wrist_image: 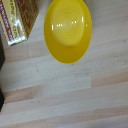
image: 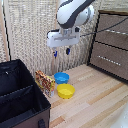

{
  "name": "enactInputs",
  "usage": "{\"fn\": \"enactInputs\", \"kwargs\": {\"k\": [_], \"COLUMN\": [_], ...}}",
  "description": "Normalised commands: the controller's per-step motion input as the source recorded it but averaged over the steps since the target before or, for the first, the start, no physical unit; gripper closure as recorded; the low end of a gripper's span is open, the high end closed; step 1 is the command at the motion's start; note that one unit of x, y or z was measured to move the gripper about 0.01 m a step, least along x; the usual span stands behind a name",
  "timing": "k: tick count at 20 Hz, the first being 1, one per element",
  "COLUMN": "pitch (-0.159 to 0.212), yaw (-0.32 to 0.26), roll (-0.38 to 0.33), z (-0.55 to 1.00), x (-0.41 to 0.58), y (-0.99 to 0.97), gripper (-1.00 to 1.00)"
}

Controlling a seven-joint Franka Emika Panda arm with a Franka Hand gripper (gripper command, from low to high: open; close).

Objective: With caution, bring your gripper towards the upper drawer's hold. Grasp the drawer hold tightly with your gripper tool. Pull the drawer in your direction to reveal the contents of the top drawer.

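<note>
While the gripper (image: pixel 61 51) hangs open and empty at upper centre, it should travel toward the drawer hold (image: pixel 118 32) at right, on the upper drawer (image: pixel 112 30), aligning before closing.

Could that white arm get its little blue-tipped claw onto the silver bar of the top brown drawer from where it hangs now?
Probably yes. The gripper hangs in open air above the bowls, and nothing stands between it and the drawer hold on the upper drawer, toward the exterior view's right.
</note>
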Motion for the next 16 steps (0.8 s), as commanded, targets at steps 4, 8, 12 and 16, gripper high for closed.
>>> {"fn": "enactInputs", "kwargs": {"k": [4,8,12,16], "pitch": [0.009,0.000,0.020,0.029], "yaw": [0.037,0.077,0.063,0.074], "roll": [-0.256,-0.316,-0.317,-0.333], "z": [0.22,0.34,0.34,0.29], "x": [0.047,0.064,0.066,0.018], "y": [0.08,0.09,0.07,0.05], "gripper": [-1.00,-1.00,-1.00,-1.00]}}
